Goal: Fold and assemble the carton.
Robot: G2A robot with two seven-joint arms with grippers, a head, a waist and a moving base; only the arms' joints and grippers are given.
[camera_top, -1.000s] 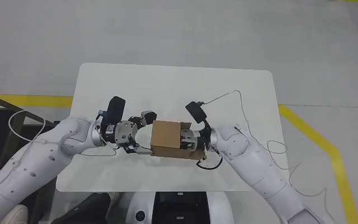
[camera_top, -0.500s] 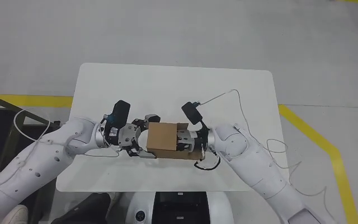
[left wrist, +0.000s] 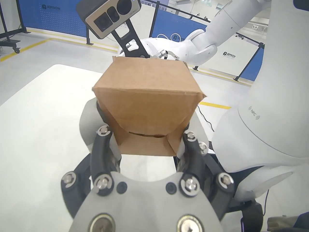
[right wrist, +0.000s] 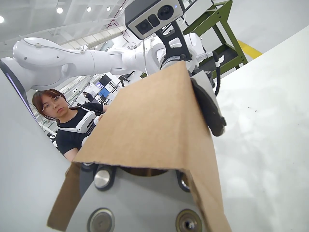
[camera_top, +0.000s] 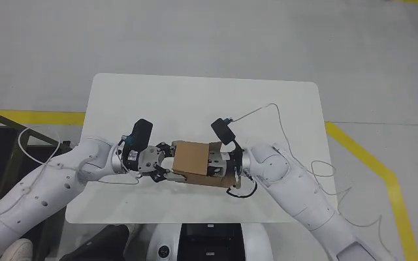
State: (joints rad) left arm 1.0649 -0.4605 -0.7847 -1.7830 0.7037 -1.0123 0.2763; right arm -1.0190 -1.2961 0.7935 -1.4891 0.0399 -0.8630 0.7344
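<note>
The brown carton [camera_top: 194, 163] lies toward 6 o'clock on the white table [camera_top: 196, 104], with grey floor [camera_top: 196, 32] all round. At its 9 o'clock the left gripper [camera_top: 168, 166] is spread wide astride the carton's end, one pad [right wrist: 210, 112] against a side wall. At 3 o'clock the right gripper [camera_top: 221, 164] sits inside the carton, and whether it grips cannot be told.

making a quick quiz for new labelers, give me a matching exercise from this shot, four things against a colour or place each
Things:
1. carton
2. table
3. floor stripe
4. left gripper

Colour or place:
a. yellow
b. brown
c. white
d. at one end of the carton, fingers on either side of it

Pairs: 1-b, 2-c, 3-a, 4-d
</note>
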